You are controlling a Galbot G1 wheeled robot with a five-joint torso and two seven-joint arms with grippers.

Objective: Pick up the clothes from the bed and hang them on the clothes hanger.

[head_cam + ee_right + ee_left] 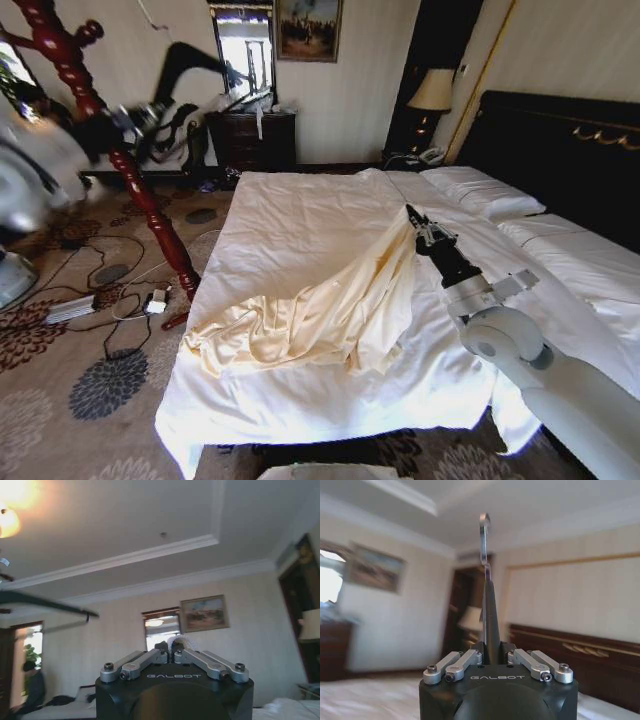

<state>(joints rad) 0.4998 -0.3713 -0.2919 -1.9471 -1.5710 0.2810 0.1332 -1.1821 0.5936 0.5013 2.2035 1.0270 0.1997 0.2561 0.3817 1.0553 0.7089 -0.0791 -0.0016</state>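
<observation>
Clothes (320,300) lie on the bed (300,210), the cream-yellow cloth bunched toward the foot end and drawn up in a taut peak toward the middle of the sheets.

Starting from my left in the head view, I see a red turned-wood coat stand (110,140) leaning across the carpet, and my left gripper (150,118) raised beside it, blurred, with the clothes hanger (205,70) sticking out from it as a black bent arm. From the left wrist camera the fingers are pinched together on the hanger's black body (491,625), its thin metal hook (484,542) pointing straight away from the palm toward the ceiling.

Moving right, my right gripper (415,222) sits over the middle of the bed at the top of that peak of cloth. On the right wrist camera its fingertips (168,646) are closed together with a small pale fold of the garment (181,641) caught between them.
</observation>
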